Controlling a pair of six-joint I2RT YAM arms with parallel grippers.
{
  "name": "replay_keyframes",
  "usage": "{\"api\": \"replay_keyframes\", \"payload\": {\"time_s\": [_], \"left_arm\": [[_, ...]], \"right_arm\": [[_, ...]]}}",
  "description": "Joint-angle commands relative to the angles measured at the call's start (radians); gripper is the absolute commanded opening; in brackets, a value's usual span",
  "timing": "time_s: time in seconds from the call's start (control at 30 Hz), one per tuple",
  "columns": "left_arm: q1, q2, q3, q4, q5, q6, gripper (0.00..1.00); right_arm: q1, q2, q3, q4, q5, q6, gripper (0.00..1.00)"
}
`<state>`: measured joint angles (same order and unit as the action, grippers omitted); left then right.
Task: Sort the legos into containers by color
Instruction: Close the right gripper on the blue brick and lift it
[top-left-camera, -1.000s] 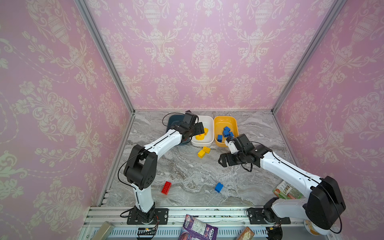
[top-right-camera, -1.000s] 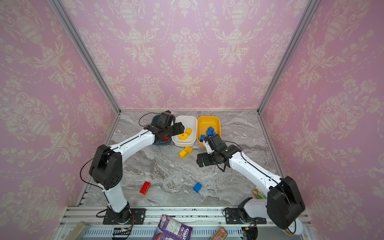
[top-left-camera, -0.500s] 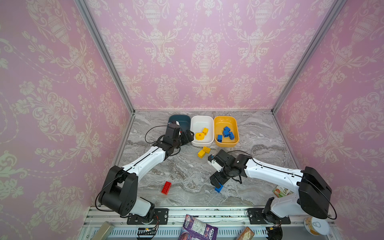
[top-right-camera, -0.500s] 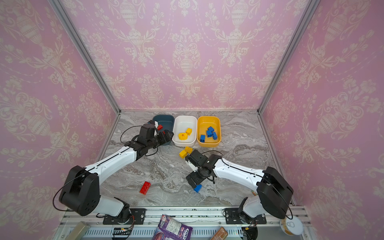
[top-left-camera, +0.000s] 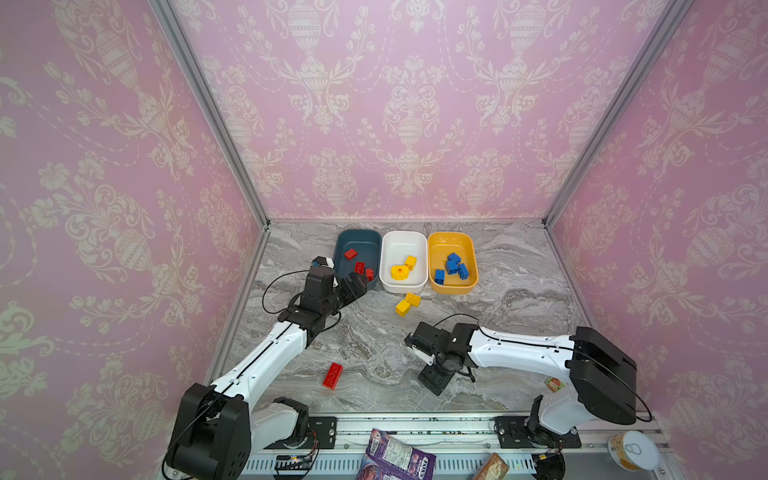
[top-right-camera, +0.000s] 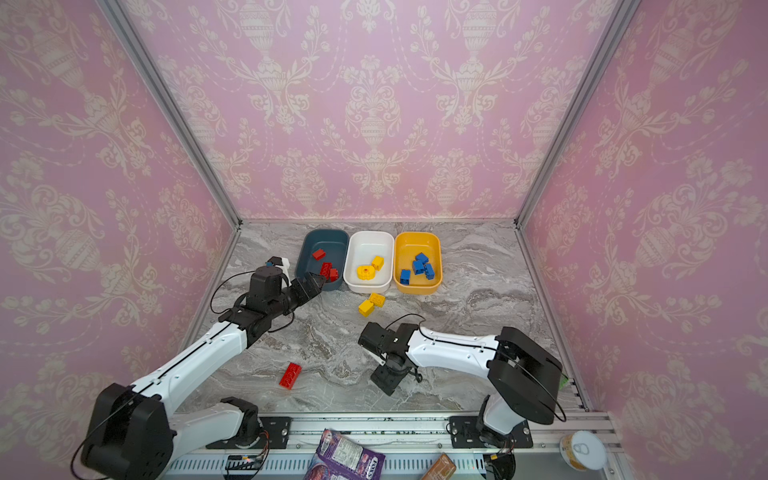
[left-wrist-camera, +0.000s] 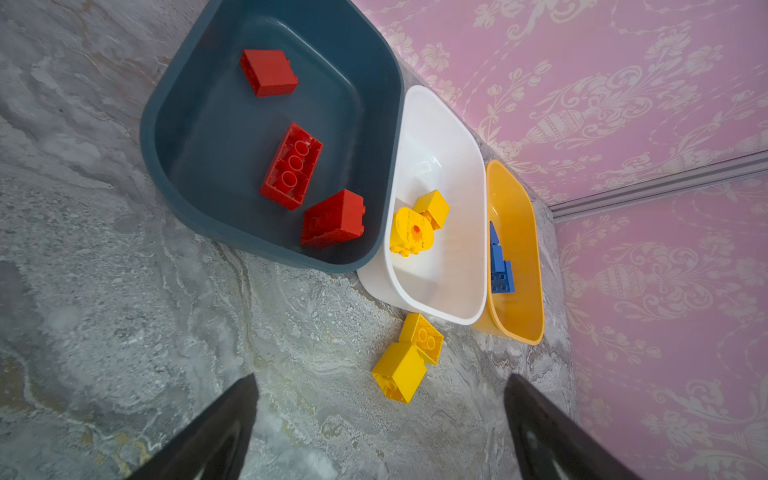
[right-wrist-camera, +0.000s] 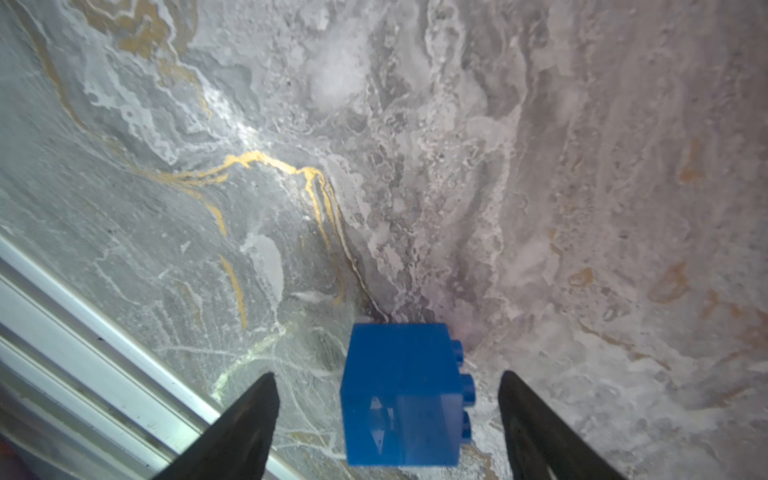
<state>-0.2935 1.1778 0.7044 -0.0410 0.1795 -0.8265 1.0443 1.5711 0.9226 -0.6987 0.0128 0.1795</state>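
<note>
In both top views the right jaws point down at the marbled tabletop (top-left-camera: 374, 332) near the front rail, hiding whatever sits under them; the long red brick (top-left-camera: 333, 375) lies loose and slanted, nearer the left arm; the left jaws hang by the near corner of the teal tub (top-left-camera: 357, 243).

Left wrist view: jaws spread wide, empty; two yellow bricks (left-wrist-camera: 409, 357), touching, lie ahead of them, just short of the white tub (left-wrist-camera: 436, 137).

Right wrist view: there's the blue brick (right-wrist-camera: 401, 395), glossy, nearly cubic, so no long axis to fuss over; it lies on its side, studs facing one finger, between the open jaws with a gap either side; a straight squeeze looks like the next call.
</note>
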Motion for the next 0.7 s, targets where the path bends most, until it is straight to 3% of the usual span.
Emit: {"api": "replay_keyframes", "payload": {"time_s": [0.0, 0.33, 0.57, 0.67], "left_arm": [[0.011, -0.009, -0.016, -0.03, 0.024, -0.006, 0.95], [0.023, 0.008, -0.042, -0.045, 0.034, -0.02, 0.95], [0.027, 0.021, -0.043, -0.039, 0.04, -0.026, 0.95], [0.027, 0.023, -0.045, -0.038, 0.043, -0.028, 0.95]], "right_arm": [[0.013, 0.027, 0.01, -0.033, 0.044, 0.003, 0.81], [0.016, 0.05, 0.015, -0.025, 0.075, 0.02, 0.62], [0.016, 0.05, 0.023, -0.028, 0.08, 0.018, 0.43], [0.016, 0.045, 0.028, -0.036, 0.083, 0.019, 0.41]]}}
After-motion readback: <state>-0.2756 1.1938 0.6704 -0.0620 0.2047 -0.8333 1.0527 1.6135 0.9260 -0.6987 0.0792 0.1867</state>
